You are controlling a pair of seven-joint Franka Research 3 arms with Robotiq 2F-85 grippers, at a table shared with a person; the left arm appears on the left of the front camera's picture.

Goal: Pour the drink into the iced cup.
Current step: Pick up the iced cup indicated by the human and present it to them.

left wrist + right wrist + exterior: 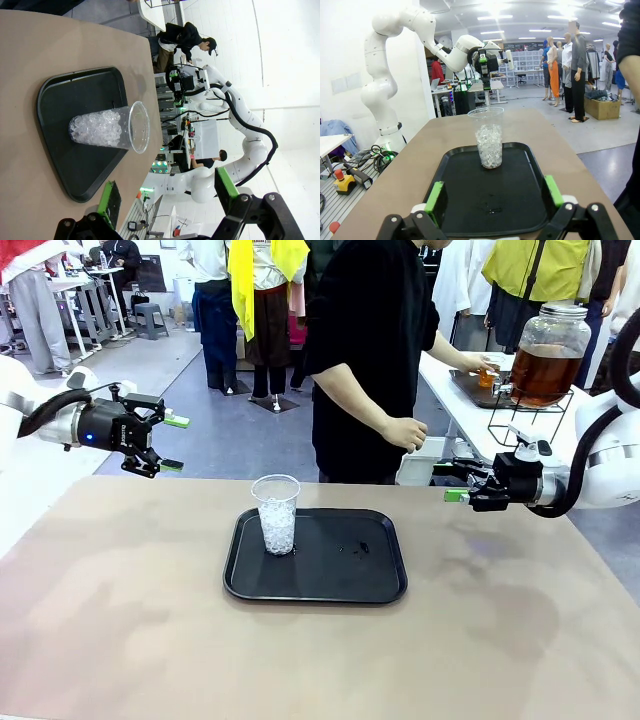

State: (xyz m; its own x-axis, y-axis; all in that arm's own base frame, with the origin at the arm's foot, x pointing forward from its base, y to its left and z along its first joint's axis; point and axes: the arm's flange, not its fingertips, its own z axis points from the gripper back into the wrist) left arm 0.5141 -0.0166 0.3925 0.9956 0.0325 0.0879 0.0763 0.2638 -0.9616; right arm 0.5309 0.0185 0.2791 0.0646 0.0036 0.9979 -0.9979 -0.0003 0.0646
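On the table (150, 640), centre: black tray (340, 575) with the iced cup (277, 515) upright on its left-rear part. Mouth up, long axis vertical, ice (278, 532) filling roughly the lower three-quarters. Nothing amber in it.

Left gripper (175, 444): fingers spread wide, nothing held. It hovers off the table's far-left corner with its fingers pointing right.

Right gripper (447, 482): also spread wide and empty. It hovers at the far-right edge, fingers pointing left across the tray. Its wrist view has the cup dead ahead between the fingers, well apart from them.

Key geometry: the cup sits between the two grippers, nearer the left one. The drink (540, 375) is on the opposite side, in a glass dispenser (552, 332) on a side table (462, 412) behind the right arm.

A person stands at the far side, turned toward the dispenser. One hand (480, 364) is at its base with something small and amber; too small to tell what vessel. The other hand (405, 432) hangs free near the right gripper.

My read:
- Nothing poured; the drink is probably being drawn off now.
- The pour likely comes in from the cup's right, so the right arm is the near one for any handover.
- The left arm is better placed to steady the cup.
- The vessel's lip has to be over the mouth.
- The cup looks light and tall, so a knock would likely tip it.
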